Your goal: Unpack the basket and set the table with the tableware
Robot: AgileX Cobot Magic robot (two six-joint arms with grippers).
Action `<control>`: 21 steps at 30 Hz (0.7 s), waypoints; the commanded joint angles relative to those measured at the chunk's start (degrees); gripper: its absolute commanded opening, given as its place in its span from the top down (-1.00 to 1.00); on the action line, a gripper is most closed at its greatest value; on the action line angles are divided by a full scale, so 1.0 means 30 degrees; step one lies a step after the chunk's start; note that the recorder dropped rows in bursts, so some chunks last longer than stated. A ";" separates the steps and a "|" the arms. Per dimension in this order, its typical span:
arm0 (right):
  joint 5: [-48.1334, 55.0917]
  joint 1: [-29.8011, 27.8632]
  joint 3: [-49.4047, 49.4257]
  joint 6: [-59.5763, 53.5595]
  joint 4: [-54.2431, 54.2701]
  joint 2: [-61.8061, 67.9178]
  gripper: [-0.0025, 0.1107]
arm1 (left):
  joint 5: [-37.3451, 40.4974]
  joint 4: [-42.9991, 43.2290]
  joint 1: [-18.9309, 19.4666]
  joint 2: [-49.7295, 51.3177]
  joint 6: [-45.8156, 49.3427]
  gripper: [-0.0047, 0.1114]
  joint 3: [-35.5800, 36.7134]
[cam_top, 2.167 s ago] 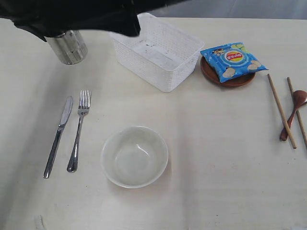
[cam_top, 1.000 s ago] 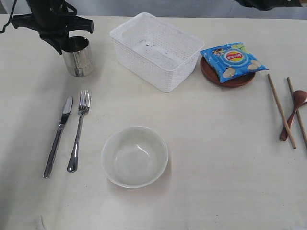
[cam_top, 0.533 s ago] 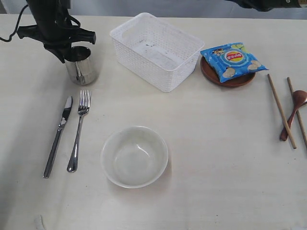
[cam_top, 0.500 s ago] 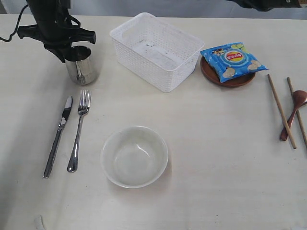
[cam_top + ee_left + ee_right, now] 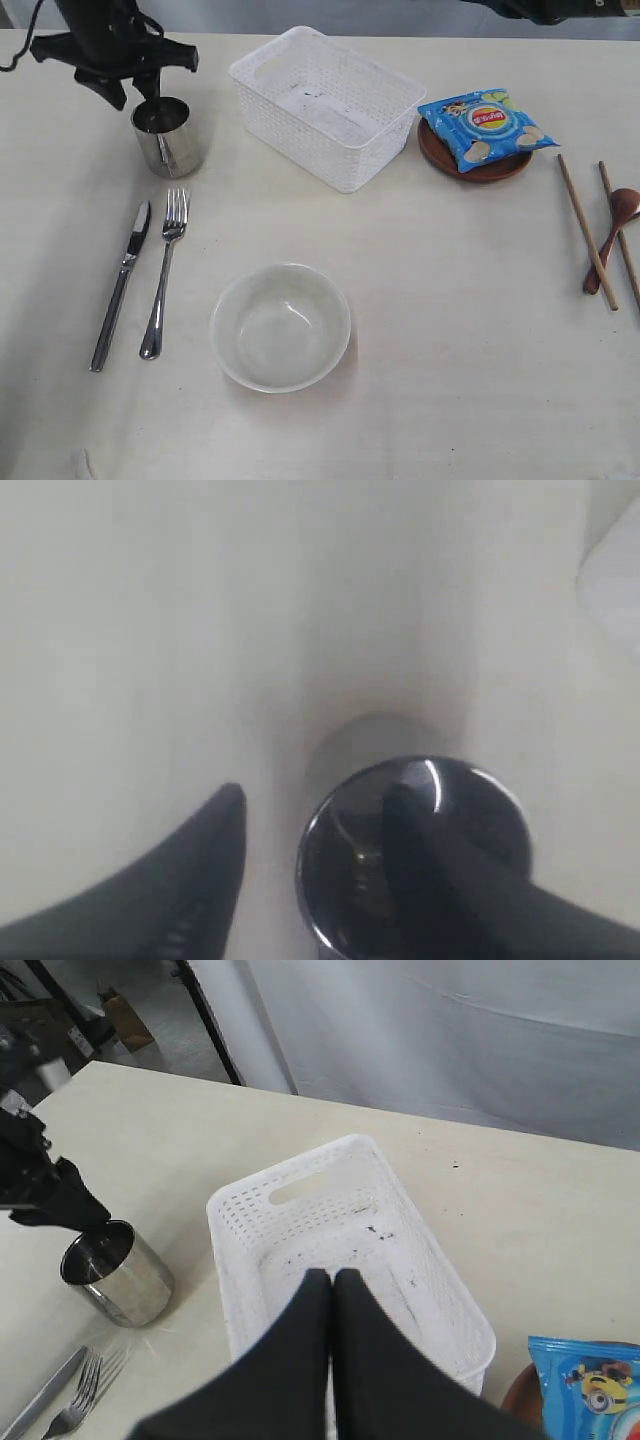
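Note:
The steel cup [image 5: 168, 138] stands upright on the table [image 5: 450, 330], just beyond the fork [image 5: 165, 270] and knife [image 5: 122, 285]. My left gripper [image 5: 128, 92] hovers over it, open; in the left wrist view one of the fingers [image 5: 405, 815] hangs over the cup's [image 5: 350, 865] mouth and the other is outside the rim. The white basket [image 5: 330, 170] is empty. My right gripper [image 5: 332, 1278] is shut on nothing, high above the basket [image 5: 300, 1185]. The off-white bowl [image 5: 281, 326] sits at front centre.
A brown plate [image 5: 480, 170] right of the basket carries a blue chip bag [image 5: 487, 125]. Two wooden chopsticks [image 5: 587, 232] and a dark red-brown spoon [image 5: 608, 245] lie at the right edge.
My left gripper has opened and let go of the cup, then lifted a little. The cup now stands free on the table. The right arm has moved sideways and down.

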 commanded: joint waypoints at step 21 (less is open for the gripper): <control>0.3538 0.0079 -0.3192 -0.4973 0.7831 0.2180 0.96 | -0.4770 -0.6320 0.0012 -1.5596 0.2958 0.92 0.9234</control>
